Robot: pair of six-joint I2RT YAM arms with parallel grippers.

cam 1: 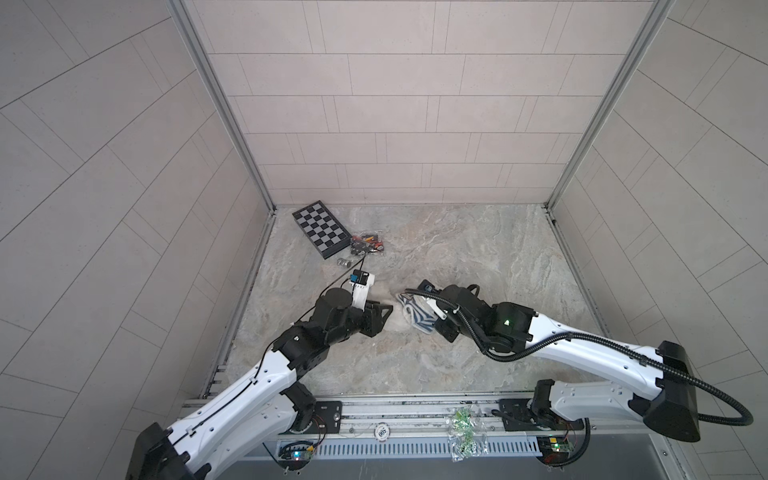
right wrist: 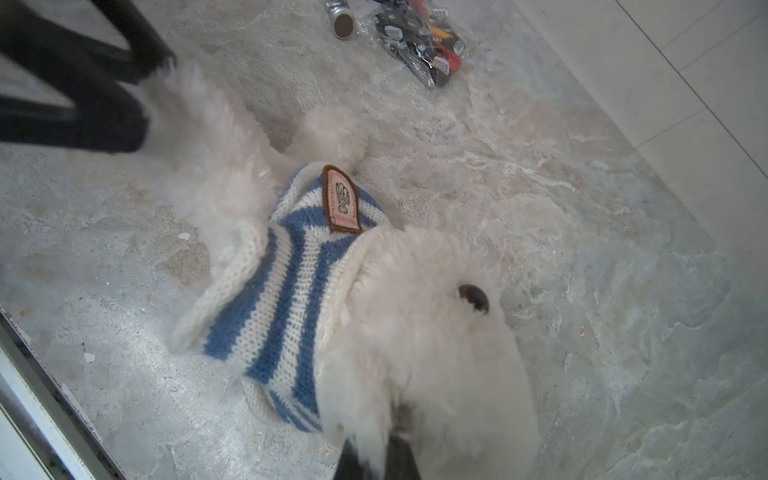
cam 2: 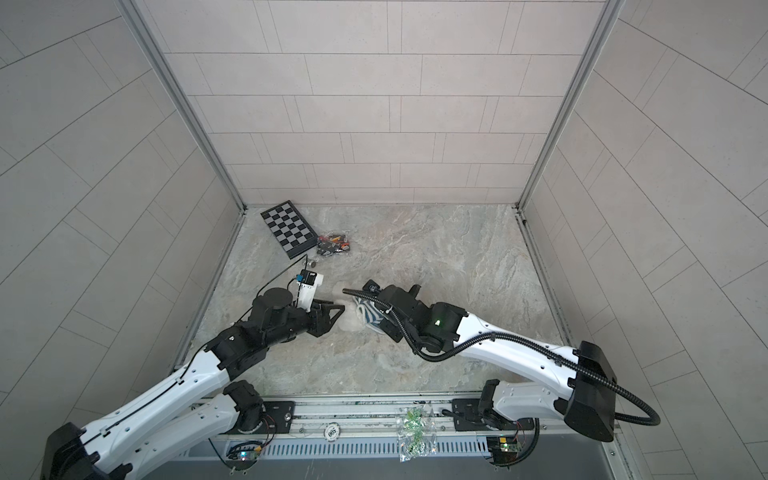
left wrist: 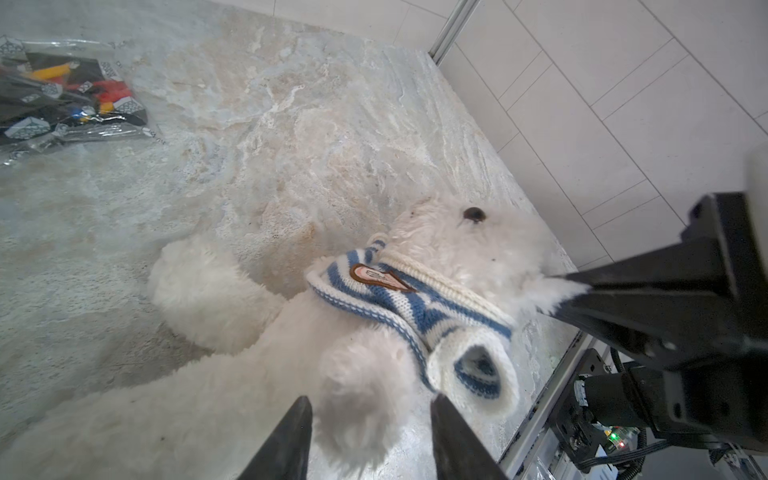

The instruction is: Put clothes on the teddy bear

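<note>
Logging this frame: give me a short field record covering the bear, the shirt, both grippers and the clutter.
teddy bear: lying on the marble table, between the two arms
striped shirt: around neck and upper chest, one sleeve empty
left gripper: open, a paw just ahead of its jaws
right gripper: shut on the head fur
clutter: chessboard and bag of small parts, far left corner

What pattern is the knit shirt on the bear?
Blue-and-white stripes; the small knit shirt on the fluffy white teddy bear shows best in the right wrist view.
</note>
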